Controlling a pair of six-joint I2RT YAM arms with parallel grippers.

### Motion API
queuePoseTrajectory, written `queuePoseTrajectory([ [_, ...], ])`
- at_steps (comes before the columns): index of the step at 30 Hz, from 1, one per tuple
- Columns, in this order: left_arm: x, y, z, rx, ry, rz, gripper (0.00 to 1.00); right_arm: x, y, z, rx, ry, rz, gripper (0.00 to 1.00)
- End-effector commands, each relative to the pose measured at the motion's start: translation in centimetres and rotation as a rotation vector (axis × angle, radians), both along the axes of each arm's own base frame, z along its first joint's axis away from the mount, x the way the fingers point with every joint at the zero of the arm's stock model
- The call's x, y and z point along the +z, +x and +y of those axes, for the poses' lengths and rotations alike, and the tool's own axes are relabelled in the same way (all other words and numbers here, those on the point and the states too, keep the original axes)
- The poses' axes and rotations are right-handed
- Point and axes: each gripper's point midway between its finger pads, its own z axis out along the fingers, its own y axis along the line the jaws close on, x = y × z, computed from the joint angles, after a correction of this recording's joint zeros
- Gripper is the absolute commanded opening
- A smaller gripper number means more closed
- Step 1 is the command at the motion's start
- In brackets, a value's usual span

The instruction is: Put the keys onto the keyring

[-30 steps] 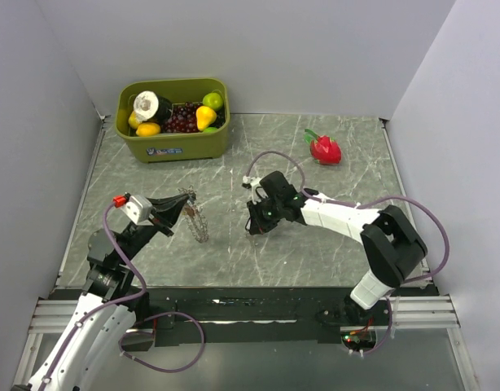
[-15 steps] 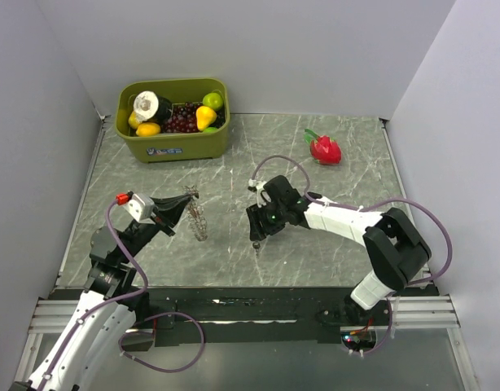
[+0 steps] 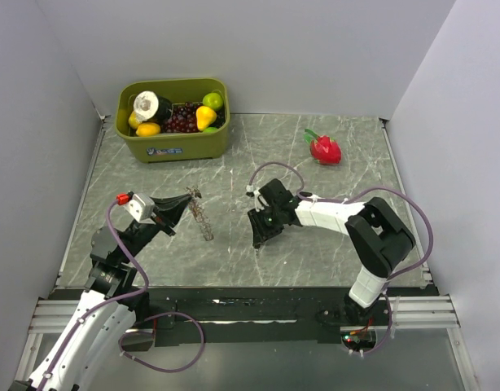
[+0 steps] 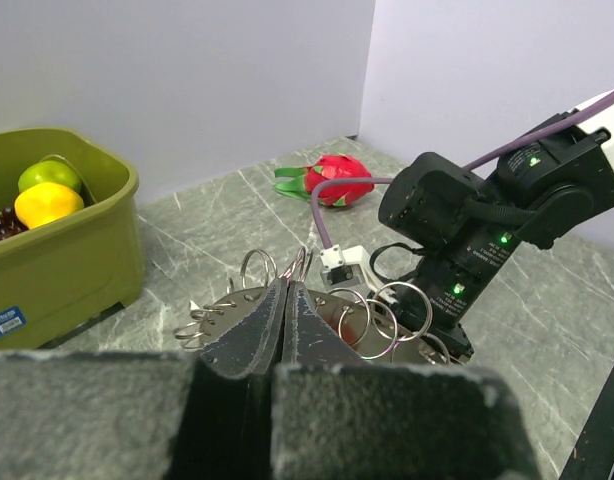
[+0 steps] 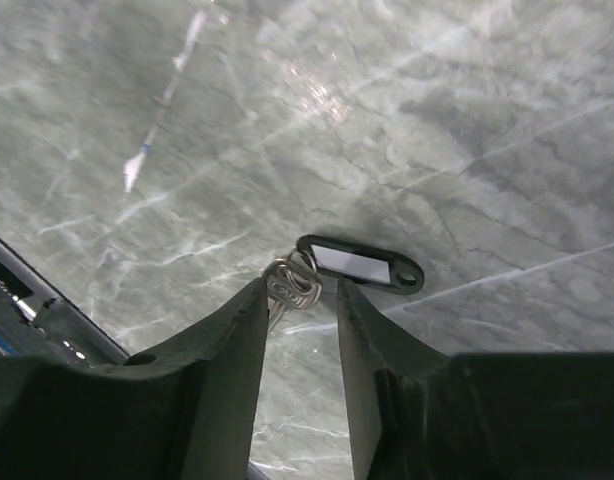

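Top external view: the right end effector (image 3: 261, 235) sits lower and a touch nearer the arm bases than a second ago, with its tips down at the bench (image 3: 331, 183) and its elbow swung inward. The left end effector (image 3: 183, 205) has barely shifted. It stays clamped on the keyring (image 3: 202, 221), a cluster of wire rings jutting from its tips, and the left wrist view shows its pads pressed together. Right wrist view: the fingers (image 5: 222, 350) stand a narrow gap apart, gripping nothing, straddling a silvery key (image 5: 287, 283) that lies flat on the bench. A black tag (image 5: 359, 264) with a white label is joined to that key, just beyond the tips. Key and keyring are well apart.
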Motion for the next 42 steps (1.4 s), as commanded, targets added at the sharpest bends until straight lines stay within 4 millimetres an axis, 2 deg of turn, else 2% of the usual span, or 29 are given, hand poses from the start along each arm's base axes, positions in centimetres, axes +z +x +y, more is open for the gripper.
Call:
queuePoseTrajectory([
  [1,2.4,-0.5,0.1,-0.007,-0.043,-0.079,0.01,0.7,1.3,0.6,-0.030,0.024,-0.005,0.40],
  [5,2.3,-0.4,0.3,0.005,-0.043,-0.074,0.01,0.2,1.3,0.5,-0.039,0.017,0.010,0.35],
  [9,2.5,-0.5,0.3,0.006,-0.048,-0.083,0.01,0.0,1.0,1.2,-0.031,0.061,0.039,0.30],
  [15,2.5,-0.6,0.4,0.008,-0.045,-0.082,0.01,0.0,0.5,2.4,-0.011,0.118,0.080,0.15],
  [16,2.5,-0.6,0.4,0.010,-0.045,-0.083,0.01,0.0,0.5,2.4,-0.012,0.119,0.081,0.08],
  [19,2.5,-0.6,0.5,0.012,-0.044,-0.085,0.01,0.7,0.6,2.3,-0.015,0.126,0.065,0.00],
  [28,2.4,-0.6,0.4,0.006,-0.043,-0.082,0.01,4.0,1.3,1.3,-0.004,0.154,-0.043,0.00],
  [38,2.2,-0.6,0.3,0.002,-0.043,-0.075,0.01,3.4,1.5,1.1,0.008,0.130,-0.050,0.00],
  [40,2.3,-0.7,0.3,0.004,-0.047,-0.079,0.01,2.2,1.7,0.7,-0.001,0.081,-0.025,0.00],
  [42,2.1,-0.6,0.3,0.001,-0.044,-0.074,0.01,1.9,1.5,0.9,0.018,0.083,-0.014,0.00],
])
